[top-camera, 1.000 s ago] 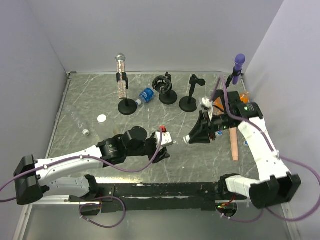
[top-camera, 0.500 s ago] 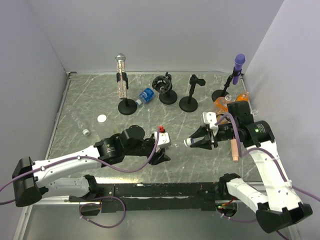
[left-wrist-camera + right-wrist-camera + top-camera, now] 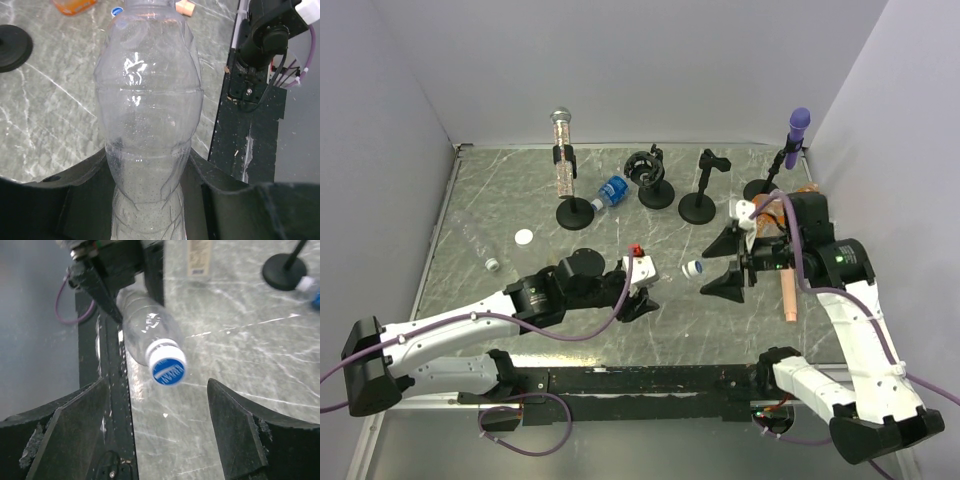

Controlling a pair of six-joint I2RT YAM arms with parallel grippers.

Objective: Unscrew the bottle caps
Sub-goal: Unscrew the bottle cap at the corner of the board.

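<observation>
1. Bottle first: we see a clear bottle [image 3: 147,100] in the left gripper [image 3: 147,200]. The two black fingers squeeze tight on its lower part, one on each side.
2. From the top, we see this bottle lying sideways near the middle of the grey table [image 3: 500,180]. Its neck points toward the right arm.
3. Its cap [image 3: 168,367] is on the neck. We see a white side and a blue top.
4. We see the right gripper [image 3: 712,268] with its fingers spread wide apart. The cap sits between the two fingers and touches neither one.
5. We spot a blue-labelled bottle [image 3: 611,190] lying on the table at the back, just beside a round black stand base [image 3: 575,213].
6. We see one more clear bottle [image 3: 475,243] lying flat near the left edge, with a white-capped clear bottle standing near it.
7. An orange bottle [image 3: 767,207] peeks out behind the right arm. We cannot see most of it.
8. At the back, we see a silver microphone [image 3: 561,150] and a purple microphone [image 3: 798,125], each standing up in a stand.
</observation>
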